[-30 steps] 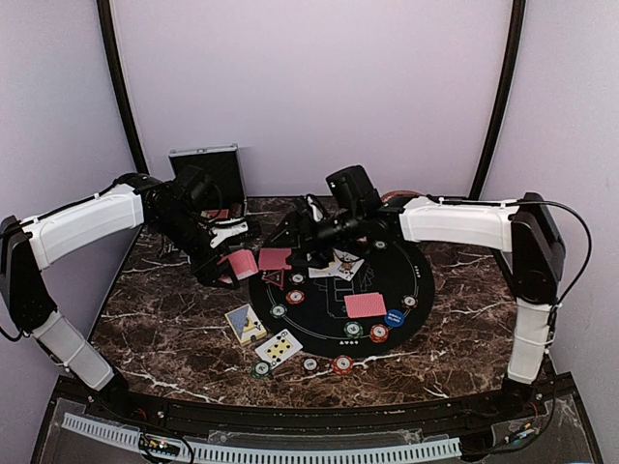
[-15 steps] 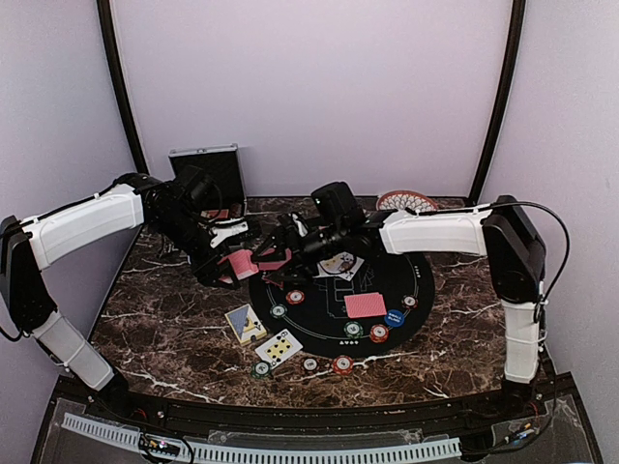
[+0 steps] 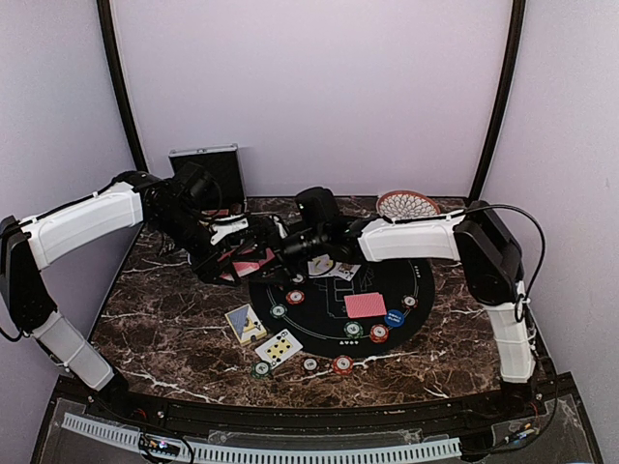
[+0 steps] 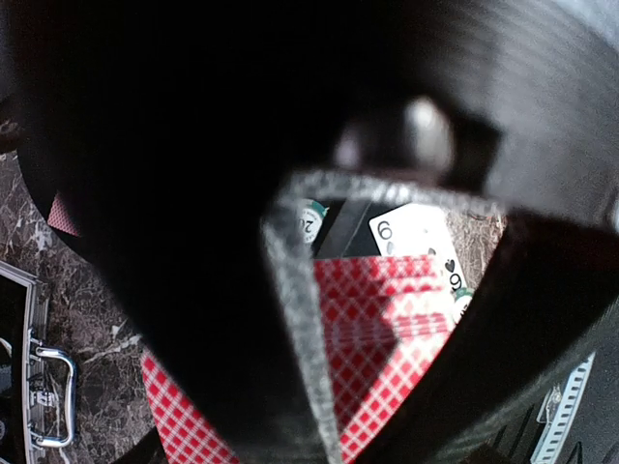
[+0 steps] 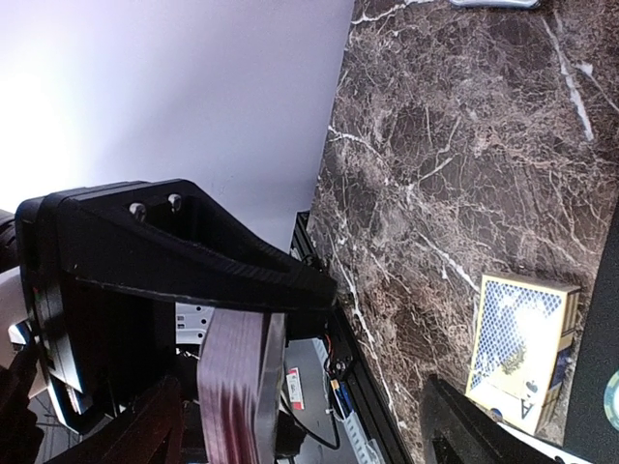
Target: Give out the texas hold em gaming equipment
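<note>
My left gripper (image 3: 228,261) is shut on a deck of red-backed cards (image 3: 250,264) and holds it above the marble, just left of the round black mat (image 3: 418,280). The deck shows low in the left wrist view (image 4: 387,329). My right gripper (image 3: 267,253) is open and reaches to the deck, with its fingers on either side of the deck's edge (image 5: 232,387). One red-backed card (image 3: 365,304) lies face down on the mat. Face-up cards (image 3: 334,268) and several chips (image 3: 378,333) also lie there. A face-up card (image 3: 279,346) and chips (image 3: 342,364) lie near the front.
A blue card box (image 3: 246,323) lies left of the mat and also shows in the right wrist view (image 5: 522,338). The open silver case (image 3: 205,169) stands at the back left. The woven dish (image 3: 406,204) sits at the back right.
My right arm has reached leftwards across the mat to the deck in my left gripper, uncovering the woven dish. The left gripper has stayed in place with the deck.
</note>
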`<action>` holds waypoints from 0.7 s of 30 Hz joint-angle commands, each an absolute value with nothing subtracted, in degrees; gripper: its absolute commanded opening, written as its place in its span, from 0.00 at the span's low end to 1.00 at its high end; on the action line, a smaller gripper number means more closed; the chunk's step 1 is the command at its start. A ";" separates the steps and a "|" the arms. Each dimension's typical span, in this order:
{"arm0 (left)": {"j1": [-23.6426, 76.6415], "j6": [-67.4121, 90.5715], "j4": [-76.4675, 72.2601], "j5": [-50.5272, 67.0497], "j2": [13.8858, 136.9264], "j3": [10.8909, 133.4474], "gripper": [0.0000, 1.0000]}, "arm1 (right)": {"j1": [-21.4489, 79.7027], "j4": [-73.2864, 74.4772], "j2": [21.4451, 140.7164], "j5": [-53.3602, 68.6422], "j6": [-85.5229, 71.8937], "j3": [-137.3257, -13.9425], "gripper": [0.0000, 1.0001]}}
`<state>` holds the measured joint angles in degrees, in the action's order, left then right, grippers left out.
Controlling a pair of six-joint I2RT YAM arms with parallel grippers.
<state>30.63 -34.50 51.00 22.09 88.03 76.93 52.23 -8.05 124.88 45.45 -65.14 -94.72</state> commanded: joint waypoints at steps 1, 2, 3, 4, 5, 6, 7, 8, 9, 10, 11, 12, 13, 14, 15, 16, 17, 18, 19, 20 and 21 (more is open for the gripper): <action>30.41 -35.31 51.12 23.45 86.14 77.82 0.00 | 53.32 -12.06 127.10 47.02 -67.17 -97.58 0.85; 30.41 -35.32 51.09 23.41 86.09 77.68 0.00 | 53.35 -11.77 127.45 47.02 -67.16 -97.76 0.85; 30.41 -35.33 51.01 23.48 86.02 77.65 0.00 | 53.35 -11.78 127.75 47.09 -67.30 -97.88 0.85; 30.39 -35.33 51.04 23.47 86.02 77.57 0.00 | 53.35 -11.78 128.05 47.10 -67.39 -98.03 0.85; 30.40 -35.33 50.99 23.47 86.12 77.55 0.00 | 53.35 -11.71 128.40 47.11 -67.42 -98.24 0.85; 30.41 -35.29 51.03 23.51 86.15 77.53 0.00 | 53.35 -11.44 128.67 47.07 -67.24 -98.52 0.85; 30.41 -35.26 51.10 23.59 86.14 77.57 0.00 | 53.35 -10.71 128.88 47.03 -66.86 -98.85 0.84; 30.41 -35.25 51.13 23.57 86.14 77.60 0.00 | 53.28 -9.77 129.07 46.80 -66.21 -99.06 0.84; 30.41 -35.29 51.12 23.51 86.05 77.60 0.00 | 53.22 -8.82 129.23 46.62 -65.60 -99.20 0.84; 30.41 -35.39 51.09 23.49 86.00 77.61 0.00 | 53.06 -7.98 129.36 46.54 -65.09 -99.17 0.83; 30.41 -35.40 51.01 23.36 85.90 77.61 0.00 | 52.75 -7.56 129.33 46.43 -64.91 -98.76 0.82; 30.41 -35.46 51.04 23.37 85.89 77.61 0.00 | 52.47 -7.48 129.18 46.27 -64.89 -97.99 0.82; 30.41 -35.48 51.01 23.33 85.87 77.56 0.00 | 52.13 -7.66 128.86 46.02 -64.98 -97.18 0.81; 30.41 -35.46 50.99 23.36 85.87 77.42 0.00 | 51.79 -7.91 128.46 45.86 -65.13 -96.31 0.80; 30.41 -35.44 50.94 23.31 85.74 77.38 0.00 | 51.51 -8.17 128.04 45.80 -65.18 -95.47 0.80; 30.41 -35.42 50.90 23.30 85.72 77.24 0.00 | 51.30 -8.53 127.59 45.67 -65.13 -94.62 0.80; 30.41 -35.42 50.85 23.36 85.61 77.08 0.00 | 51.03 -8.67 127.03 45.58 -65.14 -93.91 0.79; 30.41 -35.46 50.75 23.32 85.56 76.99 0.00 | 50.79 -8.63 126.54 45.51 -64.83 -93.34 0.78; 30.41 -35.49 50.73 23.28 85.49 76.88 0.00 | 50.66 -8.55 126.02 45.37 -64.56 -92.81 0.77; 30.41 -35.50 50.54 23.24 85.50 76.85 0.00 | 50.55 -8.26 125.51 45.32 -64.21 -92.41 0.76; 30.41 -35.51 50.50 23.21 85.51 76.76 0.00 | 50.47 -7.77 125.10 45.14 -63.86 -92.19 0.75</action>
<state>30.65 -34.76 51.03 21.89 88.03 76.71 51.79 -10.35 127.59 46.48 -65.95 -94.89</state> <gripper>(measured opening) 0.678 0.768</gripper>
